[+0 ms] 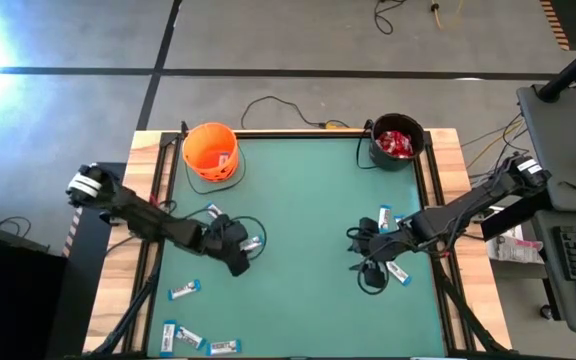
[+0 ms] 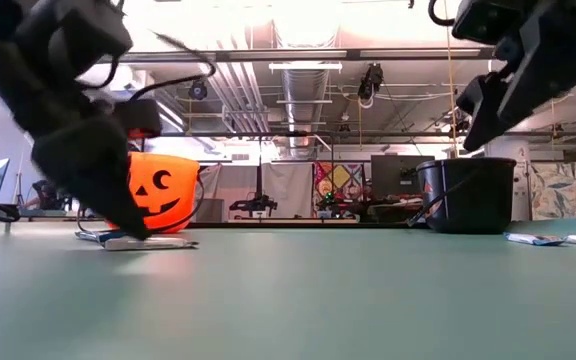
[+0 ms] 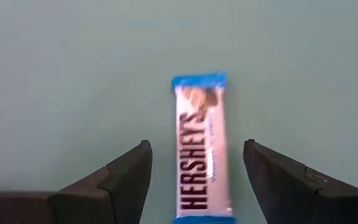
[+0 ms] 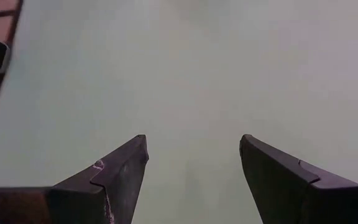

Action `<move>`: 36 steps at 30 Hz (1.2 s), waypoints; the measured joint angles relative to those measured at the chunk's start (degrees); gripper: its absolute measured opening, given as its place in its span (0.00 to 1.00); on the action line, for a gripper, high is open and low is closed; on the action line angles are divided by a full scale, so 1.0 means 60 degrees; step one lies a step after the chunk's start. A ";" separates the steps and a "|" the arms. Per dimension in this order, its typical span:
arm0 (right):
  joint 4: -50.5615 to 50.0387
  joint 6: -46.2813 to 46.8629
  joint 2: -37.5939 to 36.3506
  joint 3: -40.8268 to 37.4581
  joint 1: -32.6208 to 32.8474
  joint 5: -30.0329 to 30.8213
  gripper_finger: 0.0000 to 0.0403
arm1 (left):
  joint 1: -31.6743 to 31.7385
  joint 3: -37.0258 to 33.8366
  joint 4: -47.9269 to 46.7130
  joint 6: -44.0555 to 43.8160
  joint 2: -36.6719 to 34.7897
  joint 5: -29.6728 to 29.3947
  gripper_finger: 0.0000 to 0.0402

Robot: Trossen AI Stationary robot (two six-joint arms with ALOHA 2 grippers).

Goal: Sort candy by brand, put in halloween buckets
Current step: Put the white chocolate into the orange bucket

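Observation:
A light blue-and-white Hershey's bar [image 3: 201, 149] lies flat on the green mat. My left gripper [image 3: 197, 146] is open and low over it, one finger on each side, neither touching. In the high view that gripper [image 1: 238, 250] sits left of centre, with the bar [image 1: 253, 243] at its tip. My right gripper [image 4: 193, 138] is open over bare mat, raised right of centre [image 1: 358, 248]. The orange bucket [image 1: 211, 150] stands at the far left. The black bucket [image 1: 398, 143] at the far right holds red packets [image 1: 396, 143].
More blue-and-white bars lie loose: one behind the left gripper [image 1: 213, 210], several near the near-left edge [image 1: 183, 290] [image 1: 190, 340], and a few by the right gripper [image 1: 384, 215] [image 1: 398, 272]. A black frame [image 1: 158, 160] rims the mat. Cables trail beside both arms.

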 joint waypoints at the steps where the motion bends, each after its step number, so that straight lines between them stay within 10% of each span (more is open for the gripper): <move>1: 0.0010 0.0005 -0.0010 0.0056 0.0000 0.0000 0.61 | -0.0100 -0.0089 0.0155 -0.0174 0.0181 -0.0228 0.59; 24: 0.0017 -0.1811 -0.0037 0.2338 -0.0224 0.0852 0.61 | -0.1932 -0.0658 0.4569 -0.1371 0.3835 -0.4713 0.58; 36: 0.2197 -0.2536 -0.0029 0.2343 -0.0508 0.0744 0.61 | -0.2290 -0.0694 0.9416 0.0521 0.6209 -0.6004 0.53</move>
